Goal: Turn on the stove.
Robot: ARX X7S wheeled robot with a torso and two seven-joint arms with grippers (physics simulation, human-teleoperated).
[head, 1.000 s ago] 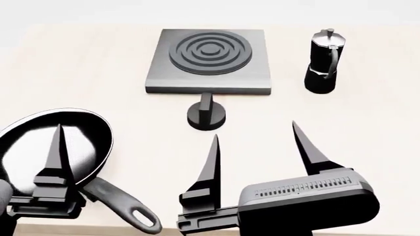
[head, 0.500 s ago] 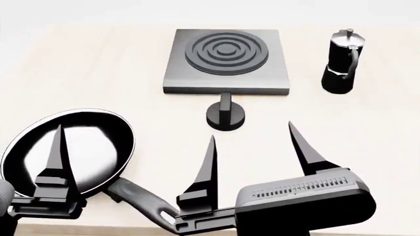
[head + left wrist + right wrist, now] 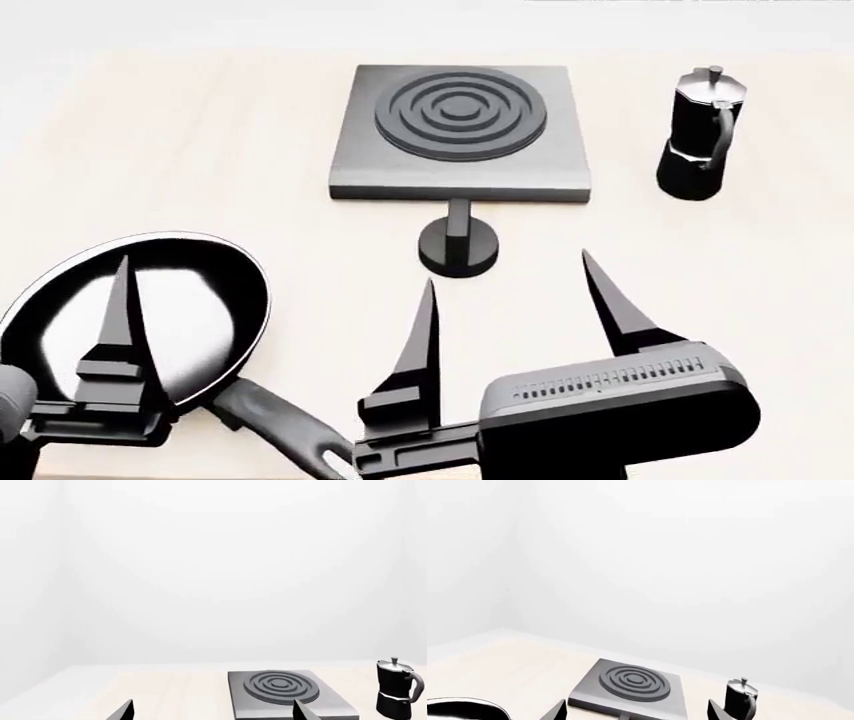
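Note:
The stove [image 3: 461, 130] is a grey square slab with raised burner rings, at the middle back of the light table. Its round black knob [image 3: 459, 247] sits on the table just in front of the slab. My right gripper [image 3: 517, 318] is open and empty, hovering in front of the knob with a clear gap to it. In the right wrist view the stove [image 3: 627, 687] lies ahead between the open fingertips. My left gripper [image 3: 212, 714] is open and empty; one of its fingers [image 3: 123, 320] shows over the frying pan. The left wrist view shows the stove [image 3: 287, 695] ahead.
A black frying pan [image 3: 134, 320] lies at the front left, its handle [image 3: 280, 425] pointing toward the right gripper. A black moka pot [image 3: 701, 135] stands to the right of the stove. It also shows in the left wrist view [image 3: 397, 690] and the right wrist view [image 3: 740, 702].
The whole scene has slid to the right and slightly down in the head view. Both grippers stay open, and the right fingers sit a little nearer the knob.

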